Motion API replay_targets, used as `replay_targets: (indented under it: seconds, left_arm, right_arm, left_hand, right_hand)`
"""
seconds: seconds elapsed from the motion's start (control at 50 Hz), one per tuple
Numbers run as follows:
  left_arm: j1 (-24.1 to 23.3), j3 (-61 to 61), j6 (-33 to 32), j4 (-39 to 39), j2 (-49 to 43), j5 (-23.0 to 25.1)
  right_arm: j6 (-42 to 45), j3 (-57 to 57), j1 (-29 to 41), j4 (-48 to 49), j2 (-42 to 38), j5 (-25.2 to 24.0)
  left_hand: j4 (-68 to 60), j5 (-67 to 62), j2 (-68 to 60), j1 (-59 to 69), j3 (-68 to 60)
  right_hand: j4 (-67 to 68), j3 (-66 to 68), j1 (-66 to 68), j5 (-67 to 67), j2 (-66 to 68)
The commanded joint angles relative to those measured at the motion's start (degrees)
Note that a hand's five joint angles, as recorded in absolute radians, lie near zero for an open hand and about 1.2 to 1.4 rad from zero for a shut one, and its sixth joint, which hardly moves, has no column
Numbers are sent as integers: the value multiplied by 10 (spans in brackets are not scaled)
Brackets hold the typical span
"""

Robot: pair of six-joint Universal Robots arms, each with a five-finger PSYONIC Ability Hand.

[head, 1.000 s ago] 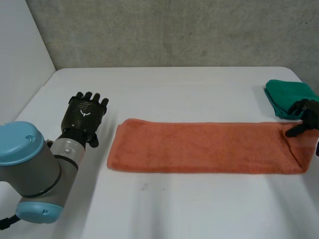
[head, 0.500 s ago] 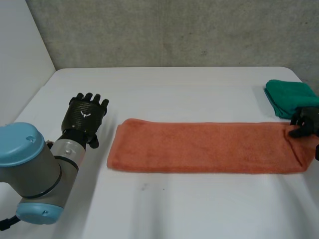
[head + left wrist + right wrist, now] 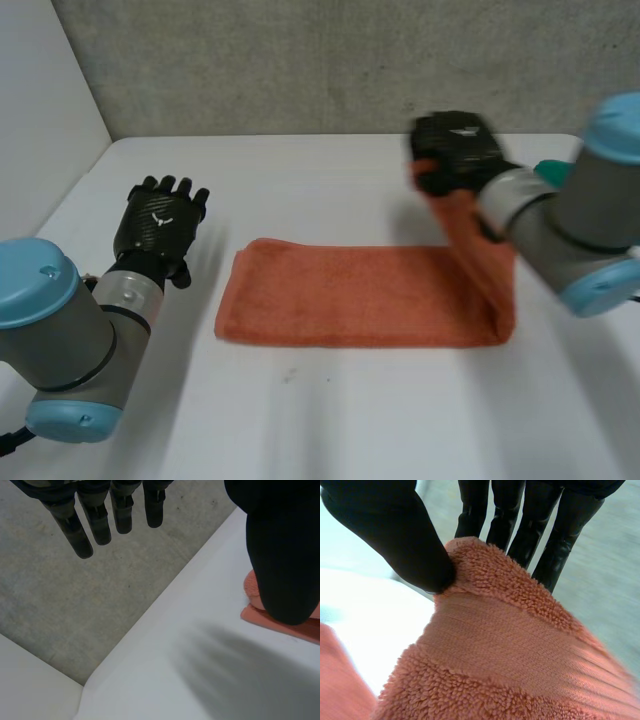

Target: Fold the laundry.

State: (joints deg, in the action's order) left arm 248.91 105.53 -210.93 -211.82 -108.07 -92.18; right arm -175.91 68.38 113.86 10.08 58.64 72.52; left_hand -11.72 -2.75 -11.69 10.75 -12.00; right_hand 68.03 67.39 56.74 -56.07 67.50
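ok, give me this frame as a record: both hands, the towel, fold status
left hand: open, fingers straight, over the table beside the towel's left end, not gripping it
right hand: shut on the towel, edge of its right end pinched between thumb and fingers, raised above the table
towel: orange, long strip; left and middle lie flat, right end drawn up and toward the middle
fold status: half-fold under way, raised end not yet laid down

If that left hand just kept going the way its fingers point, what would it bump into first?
Likely nothing lying on the white table: the left hand points across it toward the grey wall, which looks like the first thing in that line. The orange towel lies off to its side.
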Motion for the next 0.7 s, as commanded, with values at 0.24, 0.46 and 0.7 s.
replay_targets:
  seconds: [0.24, 0.46, 0.7]
  left_arm:
    - [11, -1, 1, -2, 3, 0]
    - [2, -5, 8, 2, 3, 5]
    - [-56, -44, 54, 20, -4, 36]
  right_arm:
    - [7, -166, 232, -16, -223, -68]
    - [8, -143, 201, -94, -123, 21]
    - [62, 136, 44, -87, 29, 30]
  left_hand:
    - [17, 27, 17, -7, 20]
    - [17, 27, 17, -7, 20]
    - [8, 19, 8, 1, 11]
  right_hand:
    - [120, 126, 233, -139, 125]
    - [-580, -574, -467, 561, -575]
    - [-580, -574, -467, 561, -575]
